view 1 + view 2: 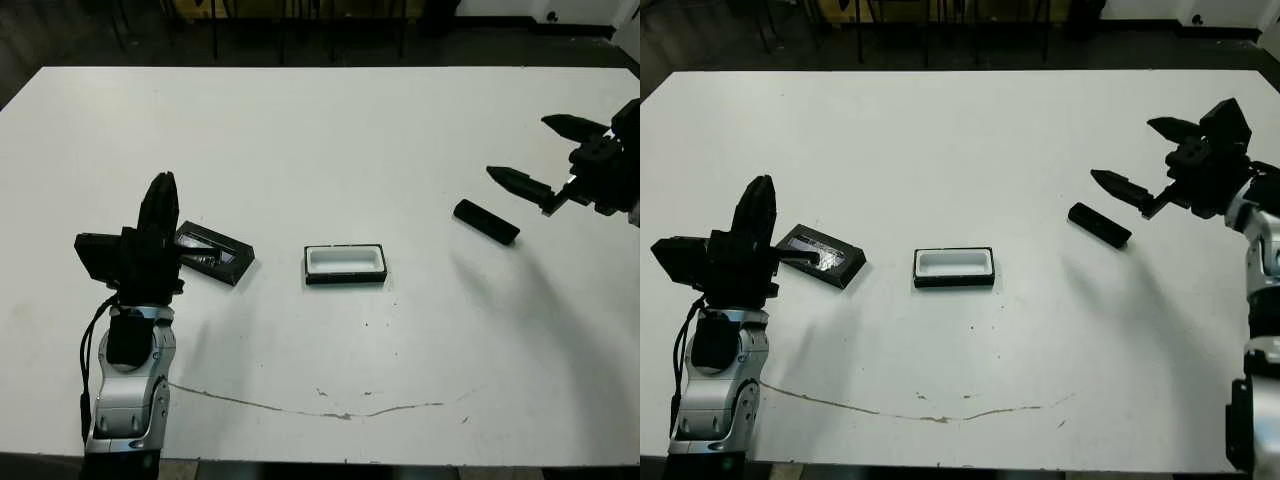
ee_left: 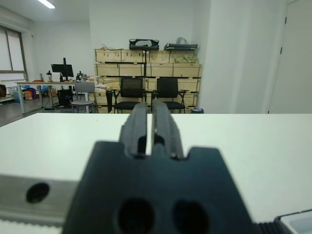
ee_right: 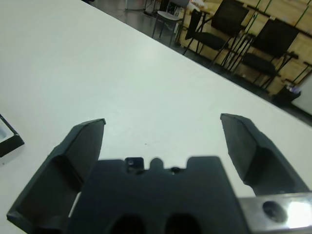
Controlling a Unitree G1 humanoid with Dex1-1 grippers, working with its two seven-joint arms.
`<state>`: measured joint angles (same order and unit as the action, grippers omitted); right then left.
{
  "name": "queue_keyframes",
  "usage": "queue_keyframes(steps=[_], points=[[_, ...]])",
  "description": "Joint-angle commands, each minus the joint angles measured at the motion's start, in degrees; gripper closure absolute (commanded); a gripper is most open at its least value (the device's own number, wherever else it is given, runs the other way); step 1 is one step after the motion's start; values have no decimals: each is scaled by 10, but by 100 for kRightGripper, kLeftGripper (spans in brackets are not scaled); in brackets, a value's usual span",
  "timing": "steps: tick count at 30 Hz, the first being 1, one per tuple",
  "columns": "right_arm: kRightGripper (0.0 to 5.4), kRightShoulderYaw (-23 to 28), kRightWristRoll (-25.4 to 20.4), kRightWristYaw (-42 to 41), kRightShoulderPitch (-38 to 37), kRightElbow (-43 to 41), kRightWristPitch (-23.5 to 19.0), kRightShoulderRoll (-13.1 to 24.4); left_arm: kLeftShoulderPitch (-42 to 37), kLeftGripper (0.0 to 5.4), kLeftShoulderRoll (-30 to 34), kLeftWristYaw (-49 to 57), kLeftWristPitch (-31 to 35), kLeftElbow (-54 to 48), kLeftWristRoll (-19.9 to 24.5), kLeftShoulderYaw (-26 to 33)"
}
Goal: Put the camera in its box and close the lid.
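The right end effector hangs wide open over the white bench, holding nothing, with the camera lying just beside it. The left end effector is shut tight and looks empty, close to the lid. The open box sits in the middle, between lid and camera.

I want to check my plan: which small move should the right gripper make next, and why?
Probably lower the right gripper onto the camera. Its fingers are spread, it holds nothing and hangs just beside the camera, which lies on the table apart from the open box.
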<state>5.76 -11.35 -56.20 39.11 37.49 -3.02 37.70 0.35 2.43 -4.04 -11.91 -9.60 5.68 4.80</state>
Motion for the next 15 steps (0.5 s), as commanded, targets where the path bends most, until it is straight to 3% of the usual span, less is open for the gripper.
queue_keyframes(steps=[1, 15], points=[[1, -10, 8, 0, 4, 13, -15, -5, 8, 540, 4, 0, 6, 6, -3, 2], [1, -27, 3, -78, 31, 105, -22, -16, 9, 540, 4, 0, 11, 4, 1, 4]])
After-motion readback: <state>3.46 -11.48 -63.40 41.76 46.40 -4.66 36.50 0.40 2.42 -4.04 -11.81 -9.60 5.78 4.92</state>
